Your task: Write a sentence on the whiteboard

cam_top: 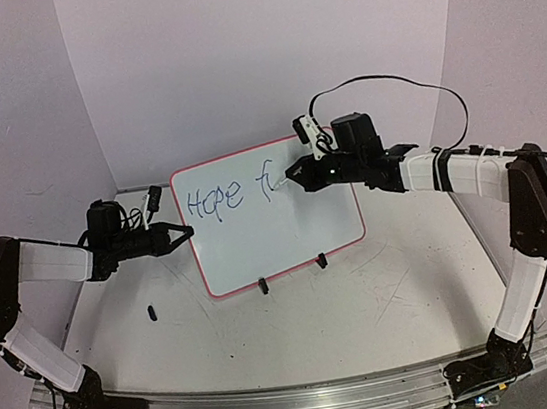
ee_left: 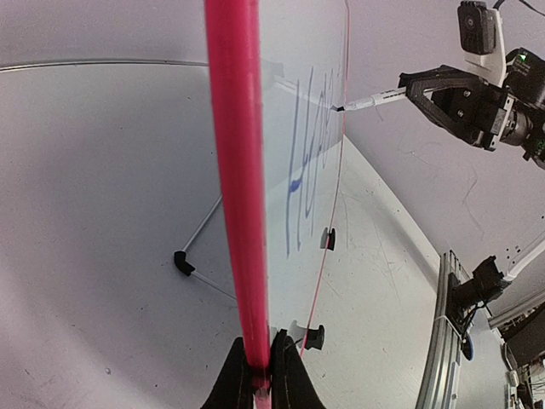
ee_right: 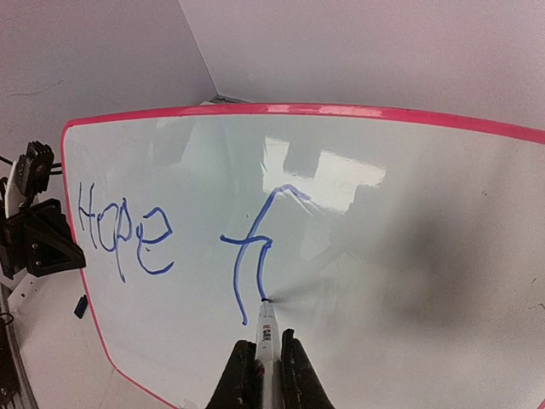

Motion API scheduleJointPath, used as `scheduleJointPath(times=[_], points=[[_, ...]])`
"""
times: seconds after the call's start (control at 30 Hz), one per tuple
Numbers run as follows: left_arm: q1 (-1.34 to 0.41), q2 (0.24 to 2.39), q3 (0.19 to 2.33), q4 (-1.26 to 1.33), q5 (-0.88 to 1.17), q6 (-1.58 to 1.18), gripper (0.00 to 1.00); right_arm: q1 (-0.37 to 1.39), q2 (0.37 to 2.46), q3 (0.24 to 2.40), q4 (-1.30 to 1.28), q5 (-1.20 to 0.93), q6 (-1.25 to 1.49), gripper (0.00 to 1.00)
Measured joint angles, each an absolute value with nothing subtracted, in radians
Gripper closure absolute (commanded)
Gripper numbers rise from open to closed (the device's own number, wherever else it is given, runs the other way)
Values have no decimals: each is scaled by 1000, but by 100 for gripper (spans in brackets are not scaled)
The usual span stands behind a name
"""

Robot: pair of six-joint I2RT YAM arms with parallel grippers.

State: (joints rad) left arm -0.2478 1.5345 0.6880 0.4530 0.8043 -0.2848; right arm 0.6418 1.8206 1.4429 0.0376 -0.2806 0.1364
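The whiteboard (cam_top: 277, 234), white with a red-pink rim, stands tilted on two black clip feet mid-table. Blue lettering (cam_top: 214, 200) on it reads "Hope f" plus a started stroke; it also shows in the right wrist view (ee_right: 128, 230). My left gripper (cam_top: 184, 232) is shut on the board's left rim (ee_left: 238, 213), seen edge-on in the left wrist view. My right gripper (cam_top: 295, 174) is shut on a white marker (ee_right: 266, 332), whose tip touches the board right of the "f". The marker also shows in the left wrist view (ee_left: 370, 100).
A small dark marker cap (cam_top: 152, 310) lies on the table left of the board. A black clip foot (ee_left: 181, 262) with thin rods sits behind the board. White walls enclose the back and sides. A metal rail (cam_top: 280, 405) runs along the near edge.
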Motion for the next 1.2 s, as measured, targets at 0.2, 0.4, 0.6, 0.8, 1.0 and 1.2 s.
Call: scheduleJointPath(times=[0.2,0.4,0.6,0.8,1.0,1.2], points=[[-248,1534,693,451,804,-285,100,642,1821,1450,36,-267,140,100],[-248,1534,694,447,804,-284,100,633,1821,1490,38,-218,142,100],[-248,1534,694,446,804,-284,100,626,1835,1527,40,-212,146,100],[-248,1534,694,445,804,-284,100,624,1839,1528,46,-226,162,100],[-248,1534,694,445,804,-284,100,624,1820,1456,67,-248,179,100],[-248,1534,694,445,804,-284,100,624,1792,1404,61,-251,188,100]])
